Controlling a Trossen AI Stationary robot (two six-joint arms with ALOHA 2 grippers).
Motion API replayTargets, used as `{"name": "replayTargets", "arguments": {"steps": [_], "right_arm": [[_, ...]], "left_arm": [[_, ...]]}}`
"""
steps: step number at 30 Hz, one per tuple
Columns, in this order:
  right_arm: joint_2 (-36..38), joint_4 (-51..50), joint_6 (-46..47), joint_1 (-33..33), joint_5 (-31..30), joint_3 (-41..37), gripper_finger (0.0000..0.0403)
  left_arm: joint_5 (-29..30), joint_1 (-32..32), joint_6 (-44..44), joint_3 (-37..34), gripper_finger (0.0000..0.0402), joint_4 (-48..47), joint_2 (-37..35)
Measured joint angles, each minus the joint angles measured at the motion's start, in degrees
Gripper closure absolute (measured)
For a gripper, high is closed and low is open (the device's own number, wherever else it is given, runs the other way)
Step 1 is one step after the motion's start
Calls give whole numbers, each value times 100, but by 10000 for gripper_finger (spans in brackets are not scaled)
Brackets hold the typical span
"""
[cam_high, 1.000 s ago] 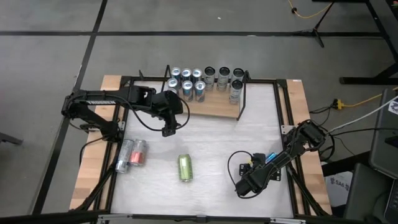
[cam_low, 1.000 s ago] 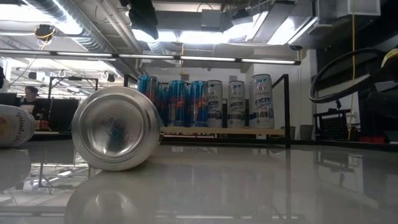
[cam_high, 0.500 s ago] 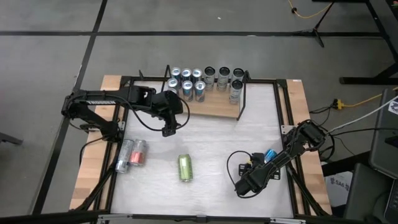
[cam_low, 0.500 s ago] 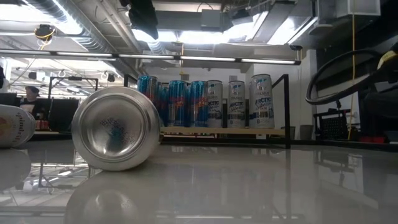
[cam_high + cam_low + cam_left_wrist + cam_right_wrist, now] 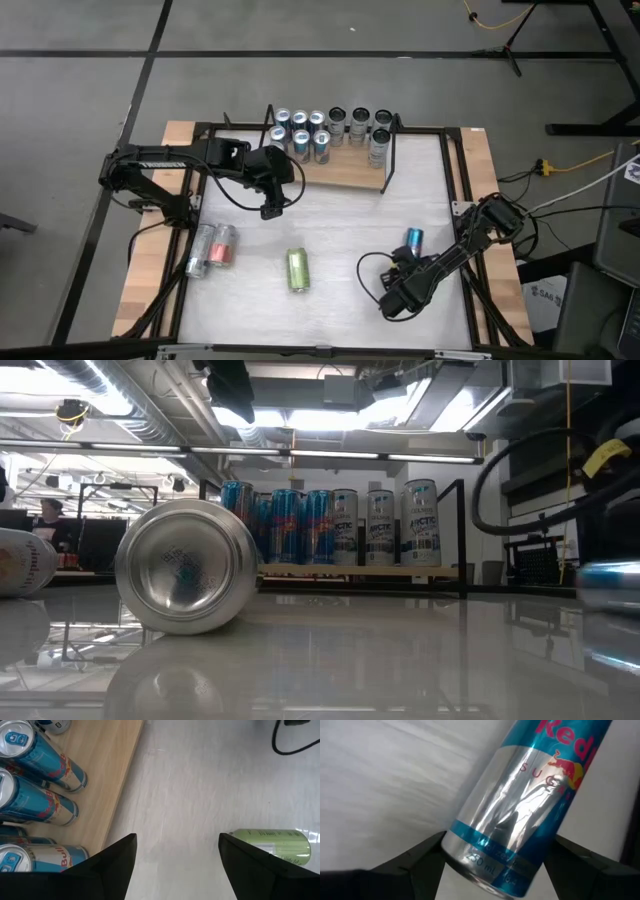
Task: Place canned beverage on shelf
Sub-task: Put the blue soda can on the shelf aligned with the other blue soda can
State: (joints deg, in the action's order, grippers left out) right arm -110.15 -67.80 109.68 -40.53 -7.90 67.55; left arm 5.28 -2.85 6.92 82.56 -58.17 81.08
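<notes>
- While the right gripper [image 5: 400, 290] works near the table's [image 5: 340, 225] right edge, toward the front corner, its jaws stand either side of a blue can [image 5: 520, 805] and grip it.
- In the high view the blue can [image 5: 414, 240] lies on its side on the table, just beside the right arm, well apart from the shelf [image 5: 345, 170] at the rear edge.
- Its long axis runs roughly front to rear, slightly slanted; which end is the top cannot be told.
- Judgement: the step in hand is the pickup. The fingers should be closed square across the can's middle, with both seated before lifting, since a lying can will roll away.
- Judgement: it must be stood upright before it goes onto the bare right part of the board, clear of the standing cans [image 5: 315, 130].
- The left gripper [image 5: 270, 205] waits open, holding nothing, near the shelf's front edge; a green can [image 5: 298, 269] lies mid-table.
</notes>
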Motion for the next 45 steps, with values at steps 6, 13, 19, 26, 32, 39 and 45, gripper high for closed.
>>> {"name": "replayTargets", "arguments": {"steps": [6, 13, 19, 26, 32, 39, 45], "right_arm": [[0, 446, -494, 7, -714, 11, 108], [-11, 1427, -517, 61, -1745, 17, 109], [-11, 2376, -1225, 316, -1963, 17, 110], [-11, 3159, -2450, 751, -1959, 17, 110], [-11, 3550, -3587, 1082, -1957, 17, 110], [-9, 3820, -4680, 1395, -1955, 24, 110], [-7, 3799, -4714, 1561, -1956, 24, 108]], "left_arm": [[-2, 0, 0, 0, 131, 40, 0], [-257, 0, 22, 0, 131, 275, 0], [-348, 2, 163, 0, 131, 308, 0], [-756, 0, 359, 2, 131, 306, 28], [-1333, 0, 475, -9, 131, 355, 192], [-1551, -1, 492, -193, 131, 477, 429], [-1532, 0, 505, -223, 131, 483, 448]]}}
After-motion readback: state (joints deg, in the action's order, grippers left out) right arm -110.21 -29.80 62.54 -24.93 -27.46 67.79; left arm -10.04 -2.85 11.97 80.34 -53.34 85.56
